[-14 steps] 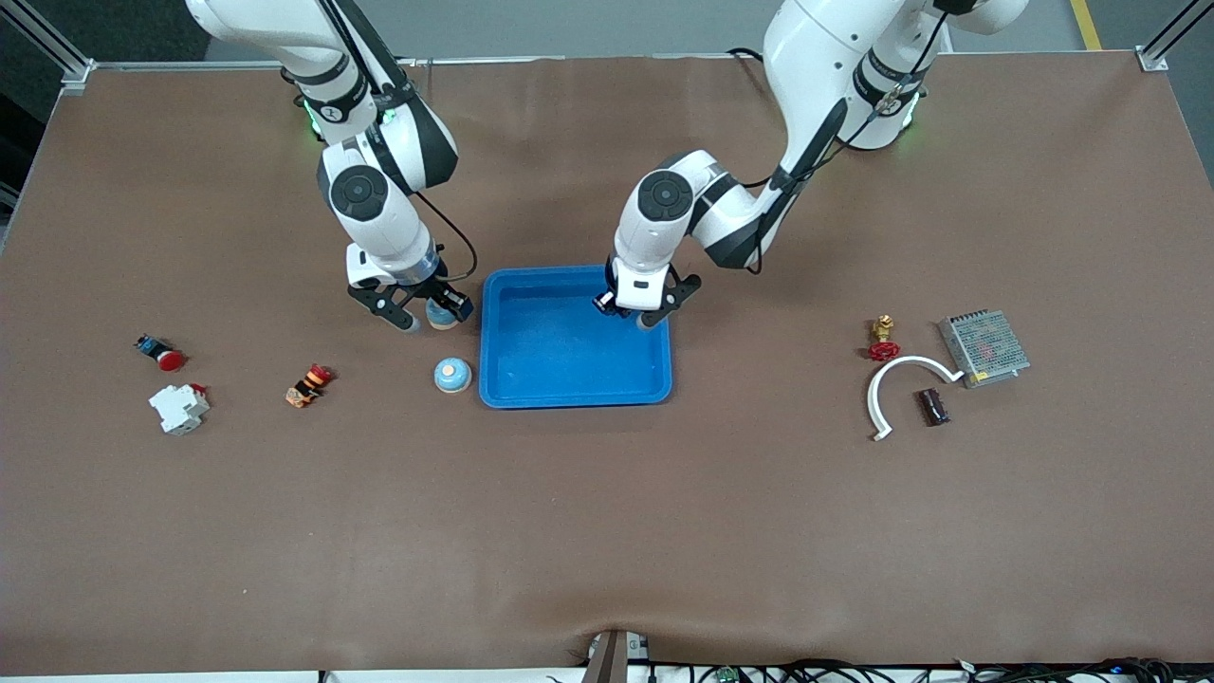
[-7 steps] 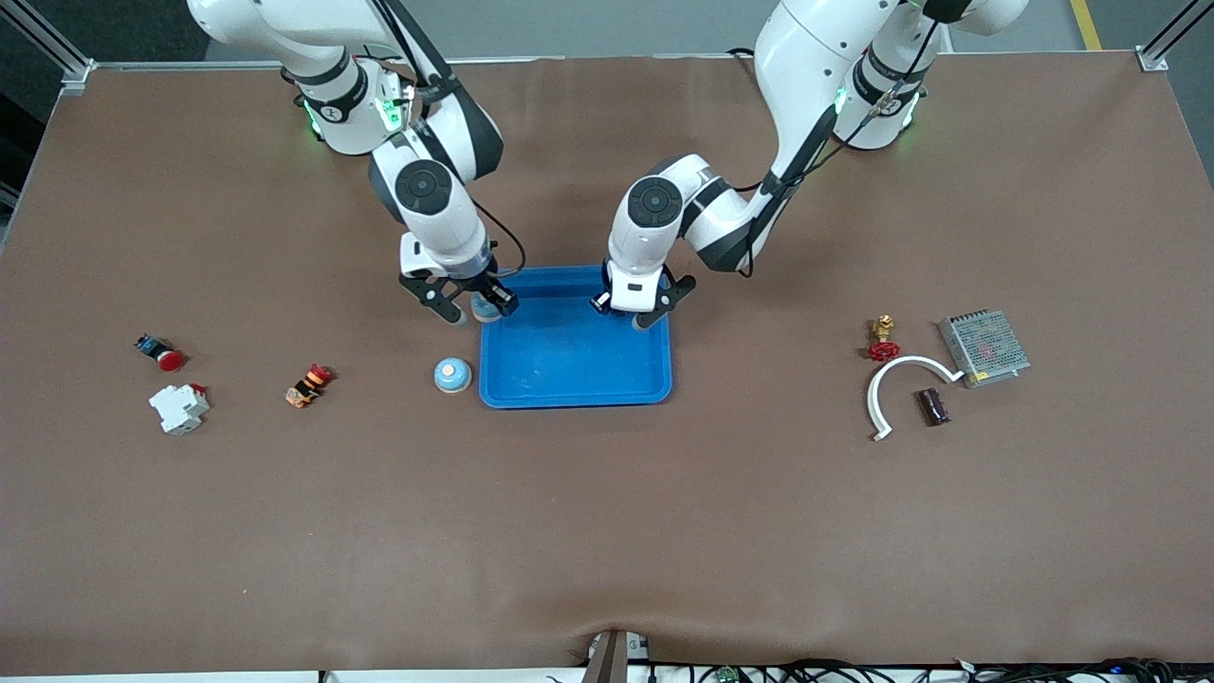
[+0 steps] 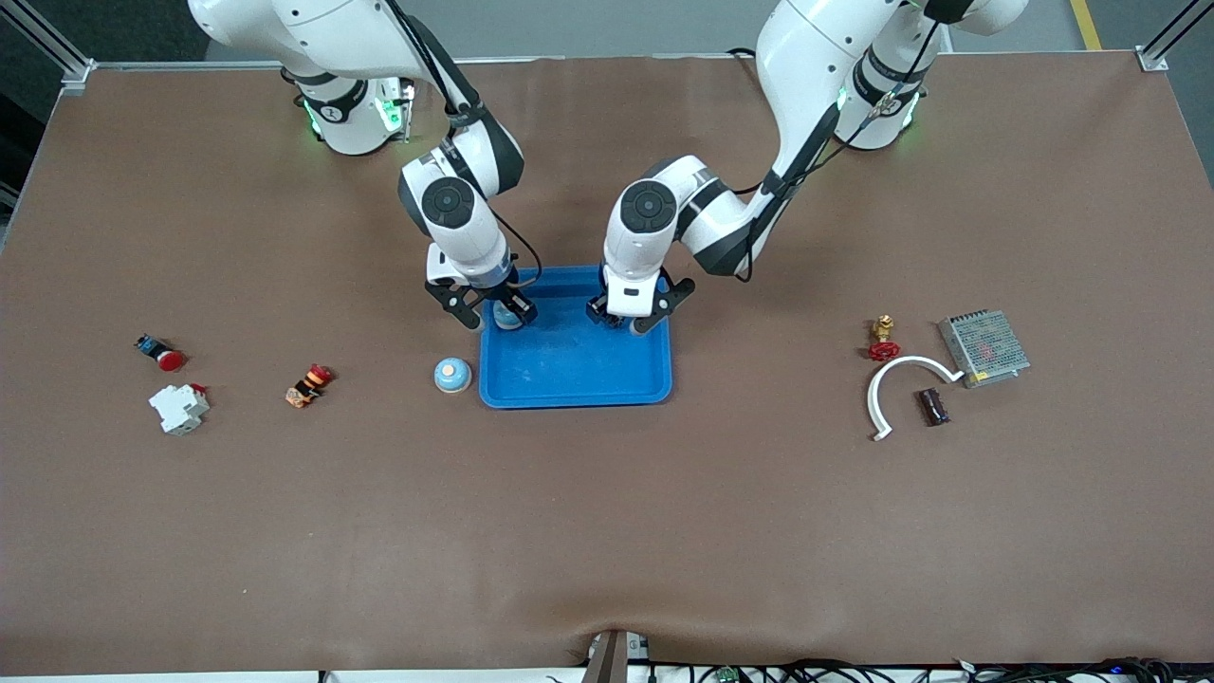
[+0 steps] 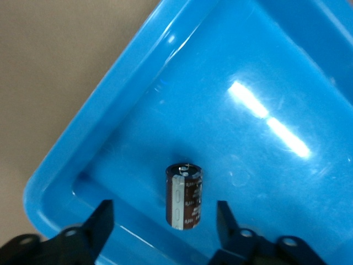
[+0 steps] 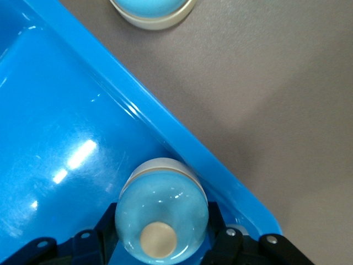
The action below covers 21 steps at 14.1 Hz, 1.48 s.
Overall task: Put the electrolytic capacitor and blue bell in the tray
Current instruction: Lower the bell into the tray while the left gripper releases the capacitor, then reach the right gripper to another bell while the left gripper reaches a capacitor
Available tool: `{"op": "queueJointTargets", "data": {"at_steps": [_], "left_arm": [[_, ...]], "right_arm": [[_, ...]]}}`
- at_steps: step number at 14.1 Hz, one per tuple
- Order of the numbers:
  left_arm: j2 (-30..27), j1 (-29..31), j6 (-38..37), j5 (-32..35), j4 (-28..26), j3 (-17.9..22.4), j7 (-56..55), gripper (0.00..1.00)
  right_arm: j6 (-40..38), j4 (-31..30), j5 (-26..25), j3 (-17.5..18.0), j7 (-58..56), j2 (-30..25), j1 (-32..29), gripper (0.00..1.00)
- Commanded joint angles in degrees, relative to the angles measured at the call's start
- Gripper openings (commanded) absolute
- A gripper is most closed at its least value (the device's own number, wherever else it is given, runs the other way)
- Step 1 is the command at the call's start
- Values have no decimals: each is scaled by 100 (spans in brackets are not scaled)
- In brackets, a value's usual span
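Observation:
The blue tray (image 3: 576, 384) lies mid-table. My left gripper (image 3: 626, 320) hangs open just over the tray corner toward the left arm's end. The electrolytic capacitor (image 4: 185, 195), dark brown with a grey stripe, is free inside the tray (image 4: 138, 99), between the spread fingertips (image 4: 103, 218) and touching neither. My right gripper (image 3: 494, 314) is shut on a blue bell (image 5: 161, 215) with a tan button. It holds the bell just inside the tray rim (image 5: 182, 149) at the right arm's end. A second blue bell (image 3: 452, 375) sits on the table beside the tray.
Toward the right arm's end lie a red push button (image 3: 159, 354), a white breaker (image 3: 178, 408) and an orange-black part (image 3: 308, 384). Toward the left arm's end are a brass valve (image 3: 883, 339), a white curved piece (image 3: 875, 413), a dark cylinder (image 3: 934, 406) and a mesh box (image 3: 984, 347).
My right arm carried its blue bell from beside the tray to just inside its rim. My left gripper opened and let go of the capacitor in the tray.

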Motion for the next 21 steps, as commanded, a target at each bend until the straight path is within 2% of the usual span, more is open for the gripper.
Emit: {"op": "queueJointTargets", "data": {"at_steps": [1, 4, 5, 6, 7, 10, 12, 16, 21], "left_arm": [[-141, 82, -619, 243, 374, 32, -66, 100], [-351, 442, -954, 621, 481, 32, -66, 100], [-413, 565, -1060, 787, 472, 32, -48, 100], [-448, 697, -1165, 963, 472, 32, -48, 100], [-466, 846, -1305, 1148, 463, 32, -31, 100], [-554, 1478, -1474, 1868, 480, 32, 109, 100], [-581, 1997, -1482, 2106, 463, 23, 634, 100], [-616, 3069, -1482, 2116, 454, 5, 2206, 100], [-660, 3878, -1526, 2072, 305, -30, 3009, 100]], "right_arm": [[127, 135, 142, -52, 143, 153, 112, 0], [154, 144, 134, -52, 213, 224, 156, 0], [146, 153, 134, -52, 222, 224, 148, 10], [111, 170, 134, -52, 265, 224, 139, 86], [102, 179, 134, -52, 318, 224, 147, 100], [-38, 249, 134, -61, 249, 198, 51, 100], [-791, 555, 116, -87, 196, 145, -10, 100], [-2085, 1215, 107, -88, -479, 4, -545, 100], [-2342, 1462, 107, -88, -1779, 13, -1398, 100]]}}
